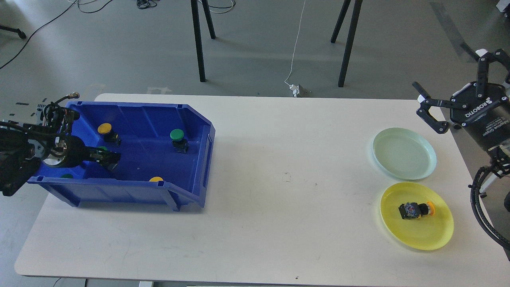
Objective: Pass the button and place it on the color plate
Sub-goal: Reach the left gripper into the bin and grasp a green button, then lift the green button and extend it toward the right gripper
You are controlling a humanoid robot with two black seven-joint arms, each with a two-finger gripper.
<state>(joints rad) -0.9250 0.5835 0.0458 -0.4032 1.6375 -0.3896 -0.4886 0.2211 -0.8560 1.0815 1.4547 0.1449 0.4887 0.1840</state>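
Yellow-capped button (416,210) on its side on yellow plate (416,215); pale green plate (404,153) beside.

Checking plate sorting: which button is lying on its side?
The yellow button on the yellow plate, tipped with its cap toward the right. The yellow button and green button in the blue bin stand upright, caps up.

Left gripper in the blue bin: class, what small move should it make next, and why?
Probably close the jaws and lift. The left gripper sits low in the blue bin around a green button, while the green plate is empty and the right gripper waits open.
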